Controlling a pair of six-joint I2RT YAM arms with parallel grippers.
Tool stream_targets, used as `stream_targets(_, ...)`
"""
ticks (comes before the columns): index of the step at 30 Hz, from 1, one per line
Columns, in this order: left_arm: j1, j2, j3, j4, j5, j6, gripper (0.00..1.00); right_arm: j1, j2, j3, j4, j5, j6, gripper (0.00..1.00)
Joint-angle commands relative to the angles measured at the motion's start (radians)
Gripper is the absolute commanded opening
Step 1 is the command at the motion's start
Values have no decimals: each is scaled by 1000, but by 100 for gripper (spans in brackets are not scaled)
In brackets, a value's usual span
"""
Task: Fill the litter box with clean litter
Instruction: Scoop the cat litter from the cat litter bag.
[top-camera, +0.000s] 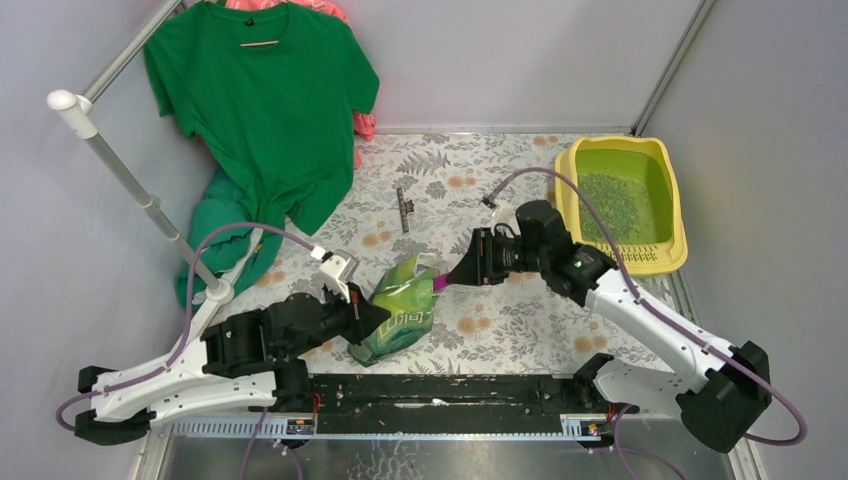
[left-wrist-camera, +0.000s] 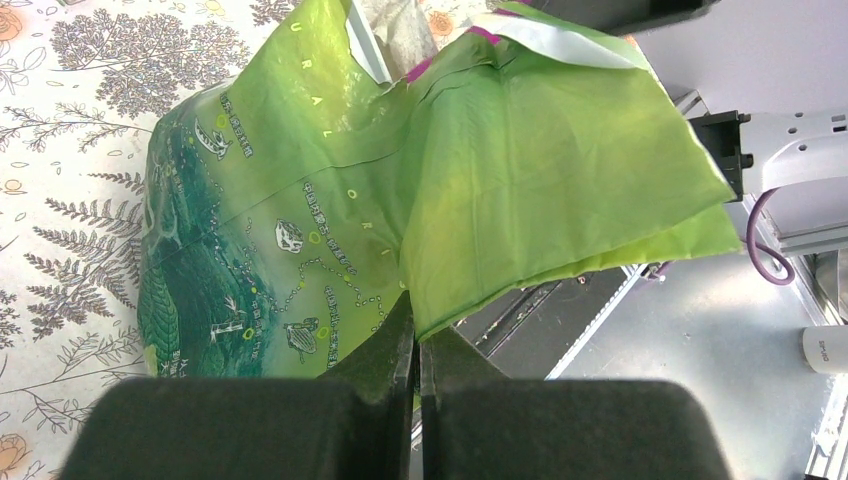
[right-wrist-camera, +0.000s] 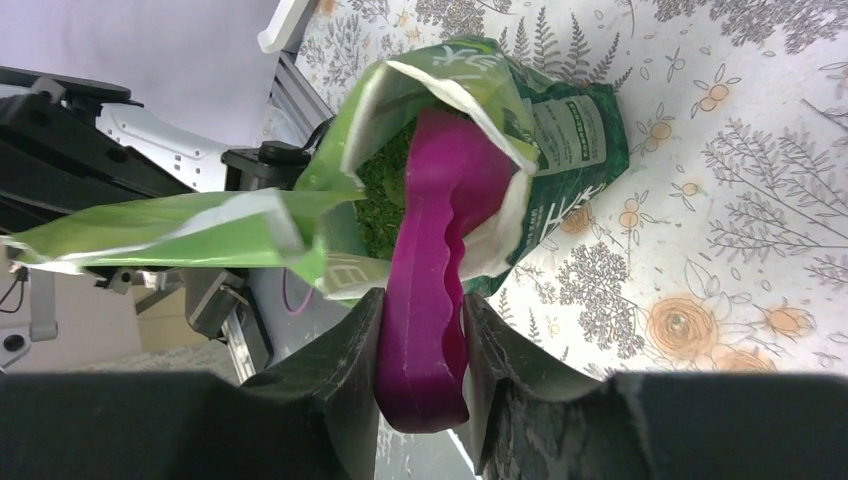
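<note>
A flower-patterned table holds a green bag near the front edge. The left gripper is pinched closed on the bag's torn top edge, and the bag's mouth gapes open. The right gripper clamps the handle of a purple scoop, whose bowl sits inside the bag among green litter. The yellow litter box stands at the far right, well apart from the bag, with some litter scattered across its floor.
</note>
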Motion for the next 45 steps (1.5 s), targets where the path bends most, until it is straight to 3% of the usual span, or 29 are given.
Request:
stream_targets(1, -3, 4, 23, 126, 8, 4, 1, 9, 25, 267, -312, 62, -164, 4)
stream_targets(6, -3, 35, 26, 131, 28, 9, 1, 9, 170, 485, -617, 125, -314, 0)
stream_targets(11, -4, 19, 35, 112, 14, 8, 1, 14, 243, 585, -760, 212, -387, 0)
stream_targets(19, -3, -16, 30, 101, 4, -5, 1, 76, 276, 573, -657, 209, -364, 0)
stream_targets(27, -3, -8, 23, 106, 12, -9, 1, 202, 423, 605, -624, 262, -353, 0)
stream_targets(36, -3, -29, -1, 106, 5, -11, 1, 213, 551, 604, -585, 39, -405, 0)
stream_targets(40, -3, -45, -6, 103, -2, -8, 1, 199, 547, 527, -449, -138, -362, 0)
stream_targets(45, -4, -81, -8, 80, -21, -12, 1, 94, 473, 370, -222, -364, -238, 0)
